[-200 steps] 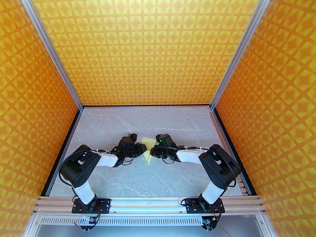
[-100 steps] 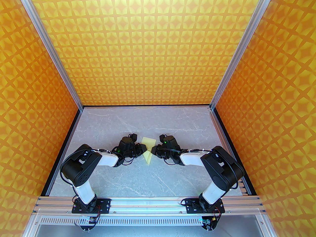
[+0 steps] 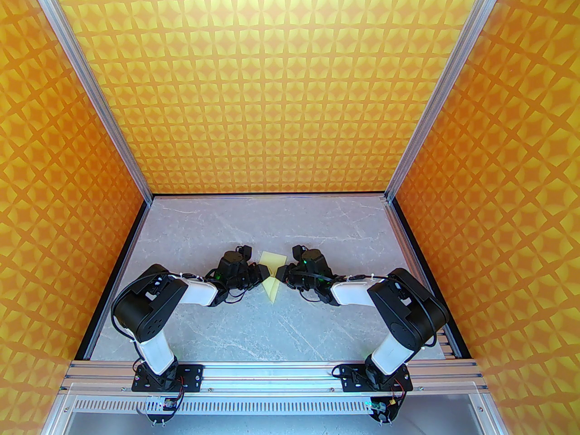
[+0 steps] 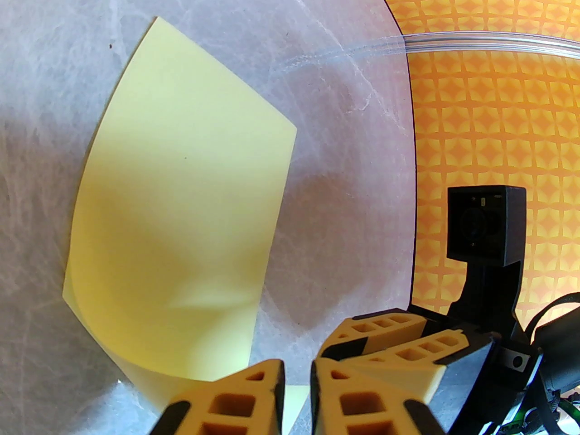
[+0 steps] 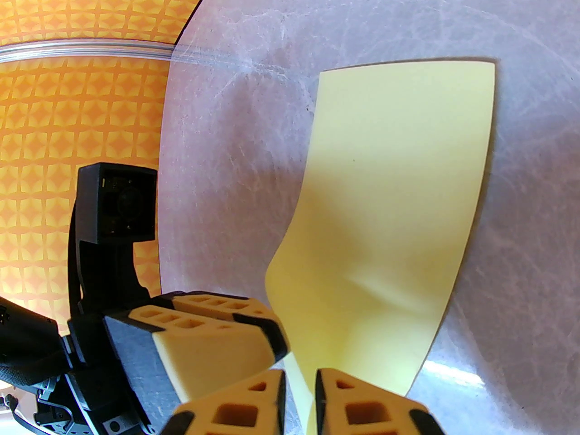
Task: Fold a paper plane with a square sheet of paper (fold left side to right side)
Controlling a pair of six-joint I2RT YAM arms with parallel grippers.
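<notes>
Orange star-pattern walls (image 3: 290, 107) on three sides, aluminium posts (image 3: 93, 89) at the corners, grey marbled table (image 3: 317, 329) below. Both arm bases are bolted to the rail (image 3: 272, 372) at the near edge.

Top view: both arms reach inward and meet over the middle of the table. The left gripper (image 3: 266, 273) and right gripper (image 3: 281, 273) are nose to nose, almost touching. The square sheet of paper (image 3: 272, 288) lies right under that meeting point. Pale yellow shows beyond the tips and on the near side of them, with the middle hidden by the fingers.

Left wrist view: the sheet (image 4: 181, 175) is plain, no print. Its far part lies flat on the marble, and the near end curls up off the table toward the camera. There is a soft dent in the raised part. The left fingers (image 4: 235, 401) are parted by a narrow slit, with a strip of yellow showing in it. The right gripper's fingers (image 4: 398, 333) are just beside them.

Right wrist view: same story — the sheet (image 5: 398, 175) is flat at the far end, buckled and lifted near the camera. Its near edge runs into the slit between the right fingers (image 5: 362, 410), which are also slightly parted, not clenched. The left gripper's fingers (image 5: 213, 324) sit against the sheet's side.

Can't tell whether any pad actually presses the paper.
</notes>
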